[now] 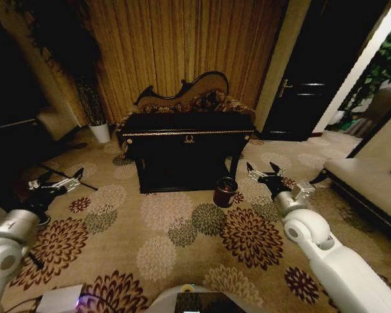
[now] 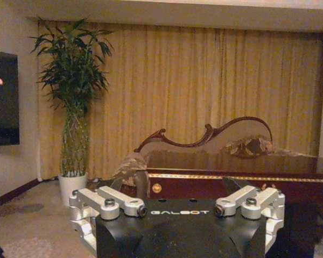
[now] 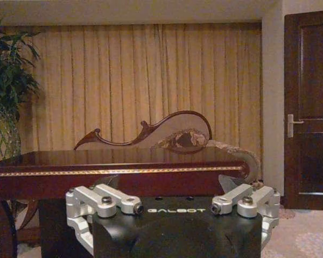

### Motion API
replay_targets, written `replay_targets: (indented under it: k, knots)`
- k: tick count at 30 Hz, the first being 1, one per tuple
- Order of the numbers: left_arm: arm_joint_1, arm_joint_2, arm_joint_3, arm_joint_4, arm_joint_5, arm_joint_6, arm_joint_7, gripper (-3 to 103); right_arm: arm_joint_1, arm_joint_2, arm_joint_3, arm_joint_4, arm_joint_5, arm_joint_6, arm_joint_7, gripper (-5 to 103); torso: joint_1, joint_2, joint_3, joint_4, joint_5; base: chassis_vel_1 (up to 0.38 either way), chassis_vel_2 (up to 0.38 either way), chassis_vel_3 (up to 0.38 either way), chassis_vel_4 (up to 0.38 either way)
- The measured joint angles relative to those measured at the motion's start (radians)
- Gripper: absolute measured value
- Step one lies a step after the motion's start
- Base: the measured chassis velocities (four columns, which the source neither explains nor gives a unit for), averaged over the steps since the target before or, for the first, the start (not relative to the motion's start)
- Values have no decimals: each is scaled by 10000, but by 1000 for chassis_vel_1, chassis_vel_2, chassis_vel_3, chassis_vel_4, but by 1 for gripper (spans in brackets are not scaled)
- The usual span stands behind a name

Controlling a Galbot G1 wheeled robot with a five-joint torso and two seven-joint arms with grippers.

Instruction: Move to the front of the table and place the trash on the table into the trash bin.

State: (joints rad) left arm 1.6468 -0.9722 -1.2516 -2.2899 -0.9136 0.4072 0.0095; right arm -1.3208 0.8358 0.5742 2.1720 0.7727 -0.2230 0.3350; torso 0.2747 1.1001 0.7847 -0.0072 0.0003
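Note:
The black table with gold trim stands ahead across the patterned carpet, some way off. On the floor by its front right corner sits the small dark red trash bin. The trash is hidden on the dark table top. My left gripper hangs open over the carpet, left of the table. To the table's right, my right gripper is open and empty, a little right of the bin. The left wrist view has the left gripper facing the table. In the right wrist view, the right gripper faces the table.
A carved-back sofa stands behind the table against the curtain. A white plant pot is at the back left, a dark door at the back right. A light couch lines the right side. Open carpet lies before me.

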Motion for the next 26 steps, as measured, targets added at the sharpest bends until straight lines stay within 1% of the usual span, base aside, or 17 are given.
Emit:
replay_targets:
  k: [1, 4, 5, 7, 9, 10, 17, 26]
  knots:
    - [86, -50, -32, -88, -38, -1, -19, 100, -28, 40, -51, -29, -129, 119, -20, 100, -11, 7, -6, -7, 1, 194, -126, -213, 123]
    - [118, -116, -15, -111, -52, -81, -52, 100, -66, 73, -68, -72, -240, 171, -42, 100, -10, 7, -6, 5, -10, 136, -103, -113, 94]
    - [119, -140, 21, -111, -23, -161, -56, 100, -91, 87, -68, -87, -279, 180, -46, 100, -10, 7, -7, 6, -11, 87, 2, -6, 48]
    - [120, -174, 61, -111, 38, -249, -58, 100, -130, 102, -59, -111, -341, 190, -59, 100, -9, 7, -5, 4, -7, 0, 0, 0, 0]
    - [131, -253, 130, -112, 89, -369, -53, 100, -213, 129, -11, -134, -411, 202, -83, 100, 0, -1, 2, -5, 0, 0, 0, 0, 0]
    - [136, -305, 157, -115, 108, -406, -51, 100, -260, 150, 27, -135, -444, 204, -96, 100, 7, -3, 3, -5, 2, -61, 9, 33, -15]
    - [162, -528, 186, -119, 95, -508, -46, 100, -483, 256, 159, -9, -636, 175, -130, 100, -3, 1, -2, -1, -5, -16, 4, 13, -4]
    - [163, -581, 180, -188, 45, -563, -8, 100, -606, 253, 168, 212, -565, 84, -164, 100, -3, 1, -1, -1, -2, 0, 0, 0, 0]
